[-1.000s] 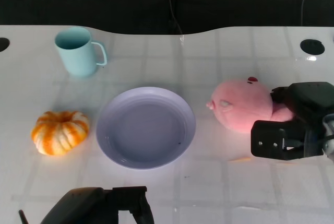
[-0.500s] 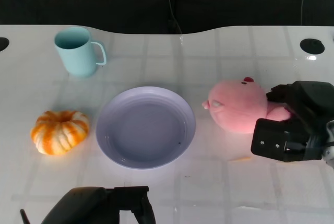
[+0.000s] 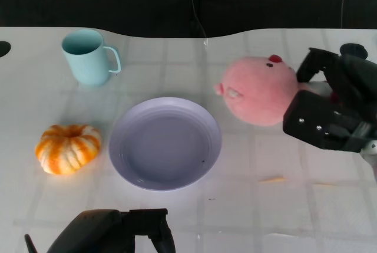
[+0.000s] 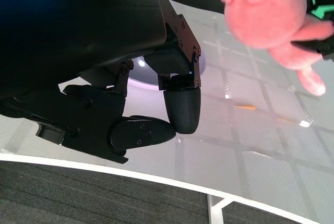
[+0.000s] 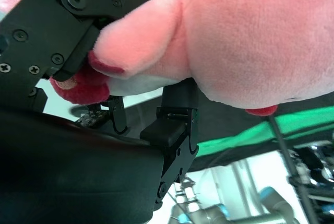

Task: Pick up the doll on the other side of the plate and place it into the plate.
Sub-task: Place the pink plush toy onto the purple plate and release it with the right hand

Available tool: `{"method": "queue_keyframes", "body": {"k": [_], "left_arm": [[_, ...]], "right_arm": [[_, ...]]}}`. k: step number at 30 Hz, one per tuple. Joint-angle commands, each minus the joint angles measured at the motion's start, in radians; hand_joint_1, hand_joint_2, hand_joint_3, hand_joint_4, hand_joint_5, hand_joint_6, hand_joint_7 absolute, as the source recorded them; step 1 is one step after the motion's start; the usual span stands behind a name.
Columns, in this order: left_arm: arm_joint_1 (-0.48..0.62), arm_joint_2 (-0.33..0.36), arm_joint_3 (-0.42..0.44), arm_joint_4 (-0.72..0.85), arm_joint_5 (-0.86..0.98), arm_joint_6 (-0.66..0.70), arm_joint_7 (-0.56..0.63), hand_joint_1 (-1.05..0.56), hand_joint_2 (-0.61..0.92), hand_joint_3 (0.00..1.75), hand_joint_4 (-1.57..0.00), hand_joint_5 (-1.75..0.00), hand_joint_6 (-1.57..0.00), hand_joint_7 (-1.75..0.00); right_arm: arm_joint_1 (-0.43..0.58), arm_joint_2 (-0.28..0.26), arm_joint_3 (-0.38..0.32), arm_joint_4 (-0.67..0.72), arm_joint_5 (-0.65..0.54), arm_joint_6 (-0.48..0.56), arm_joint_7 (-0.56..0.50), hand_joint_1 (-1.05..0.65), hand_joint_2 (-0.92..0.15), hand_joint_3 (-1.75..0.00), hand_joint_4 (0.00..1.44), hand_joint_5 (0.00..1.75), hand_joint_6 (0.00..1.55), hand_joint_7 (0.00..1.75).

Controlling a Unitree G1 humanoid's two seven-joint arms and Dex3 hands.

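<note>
One pink plush doll (image 3: 259,91) is gripped by the right hand (image 3: 330,108), whose black fingers (image 5: 175,106) close around its body from the side. The doll is round and fuzzy, with a small snout and ear on the side facing the plate, a red spot on top, and pale pink limbs with darker red tips. The left wrist view shows it raised off the table (image 3: 247,206), to the right of the plate (image 3: 165,144) and not over it. The lilac plate lies flat with nothing in it. The left hand (image 3: 112,235) hangs low at the near edge, holding nothing, its fingers (image 4: 182,106) curled inward. A light blue mug (image 3: 88,57) stands beyond the plate, and an orange-and-white pumpkin (image 3: 68,148) sits to its left.
</note>
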Motion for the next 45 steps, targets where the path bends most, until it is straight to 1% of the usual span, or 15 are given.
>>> {"method": "queue_keyframes", "body": {"k": [1, 7, 13, 14, 18, 21, 22, 28, 31, 38, 40, 42, 43, 44, 45], "left_arm": [[0.000, 0.007, 0.002, 0.005, -0.003, -0.010, 0.009, -0.30, 0.84, 0.51, -0.64, -1.60, -0.66, -1.28], [0.003, 0.004, -0.001, 0.010, 0.003, -0.020, 0.015, -0.29, 0.85, 0.51, -0.64, -1.59, -0.67, -1.27], [0.003, -0.003, -0.008, 0.003, 0.006, -0.007, 0.010, -0.28, 0.85, 0.50, -0.64, -1.58, -0.67, -1.27], [0.003, -0.004, -0.010, 0.002, 0.007, -0.005, 0.011, -0.28, 0.85, 0.50, -0.65, -1.58, -0.66, -1.27], [0.005, -0.012, -0.015, -0.005, 0.016, 0.006, 0.009, -0.28, 0.85, 0.50, -0.65, -1.58, -0.66, -1.26], [0.006, -0.015, -0.021, -0.009, 0.033, 0.008, 0.013, -0.28, 0.85, 0.51, -0.65, -1.58, -0.67, -1.26], [0.007, -0.017, -0.022, -0.010, 0.036, 0.007, 0.015, -0.28, 0.85, 0.51, -0.65, -1.58, -0.67, -1.26], [0.011, -0.027, -0.028, -0.021, 0.043, 0.018, 0.011, -0.28, 0.85, 0.50, -0.65, -1.57, -0.67, -1.25], [0.010, -0.029, -0.031, -0.027, 0.047, 0.026, 0.006, -0.27, 0.84, 0.50, -0.65, -1.57, -0.67, -1.25], [0.007, -0.033, -0.030, -0.028, 0.038, 0.028, 0.007, -0.28, 0.84, 0.49, -0.67, -1.55, -0.68, -1.23], [0.006, -0.031, -0.029, -0.030, 0.040, 0.034, 0.002, -0.28, 0.85, 0.49, -0.67, -1.55, -0.68, -1.23], [0.004, -0.029, -0.029, -0.030, 0.043, 0.032, 0.001, -0.28, 0.85, 0.48, -0.66, -1.55, -0.68, -1.23], [0.003, -0.027, -0.028, -0.029, 0.043, 0.030, 0.003, -0.28, 0.85, 0.48, -0.66, -1.54, -0.68, -1.23], [0.003, -0.026, -0.027, -0.027, 0.042, 0.025, 0.006, -0.27, 0.85, 0.48, -0.67, -1.53, -0.68, -1.23], [0.003, -0.026, -0.026, -0.026, 0.040, 0.023, 0.006, -0.27, 0.85, 0.47, -0.67, -1.53, -0.68, -1.22]], "right_arm": [[0.011, 0.013, -0.006, -0.081, 0.011, 0.027, 0.042, -0.17, -0.37, -1.26, 0.91, 1.75, 0.71, 1.75], [-0.021, 0.066, 0.022, -0.143, 0.003, 0.033, 0.098, -0.16, -0.39, -1.21, 0.92, 1.75, 0.72, 1.75], [-0.094, 0.134, 0.062, -0.135, -0.004, 0.022, 0.131, -0.20, -0.42, -1.17, 0.93, 1.75, 0.70, 1.75], [-0.107, 0.147, 0.071, -0.125, -0.007, 0.015, 0.131, -0.20, -0.42, -1.17, 0.93, 1.75, 0.70, 1.75], [-0.158, 0.198, 0.113, -0.075, -0.026, 0.006, 0.122, -0.24, -0.44, -1.08, 0.92, 1.75, 0.76, 1.60], [-0.188, 0.241, 0.139, -0.012, -0.030, -0.023, 0.105, -0.24, -0.45, -1.03, 0.92, 1.75, 0.76, 1.62], [-0.198, 0.260, 0.146, 0.011, -0.030, -0.030, 0.101, -0.23, -0.45, -1.03, 0.92, 1.75, 0.74, 1.67], [-0.232, 0.330, 0.178, 0.106, -0.041, -0.053, 0.084, -0.21, -0.49, -1.04, 0.91, 1.75, 0.69, 1.74], [-0.238, 0.343, 0.186, 0.137, -0.042, -0.074, 0.074, -0.21, -0.48, -1.03, 0.91, 1.75, 0.69, 1.75], [-0.244, 0.340, 0.194, 0.166, -0.044, -0.072, 0.082, -0.21, -0.50, -0.97, 0.87, 1.75, 0.65, 1.71], [-0.246, 0.338, 0.194, 0.165, -0.044, -0.061, 0.096, -0.22, -0.52, -0.92, 0.86, 1.75, 0.68, 1.58], [-0.247, 0.328, 0.198, 0.155, -0.046, -0.043, 0.130, -0.25, -0.60, -0.68, 0.82, 1.68, 0.80, 1.00], [-0.247, 0.323, 0.200, 0.149, -0.047, -0.034, 0.149, -0.26, -0.63, -0.60, 0.81, 1.65, 0.84, 0.80], [-0.247, 0.317, 0.202, 0.139, -0.048, -0.020, 0.171, -0.29, -0.69, -0.51, 0.78, 1.50, 0.85, 0.54], [-0.244, 0.311, 0.202, 0.126, -0.050, -0.008, 0.190, -0.31, -0.75, -0.40, 0.77, 1.31, 0.84, 0.36]]}}
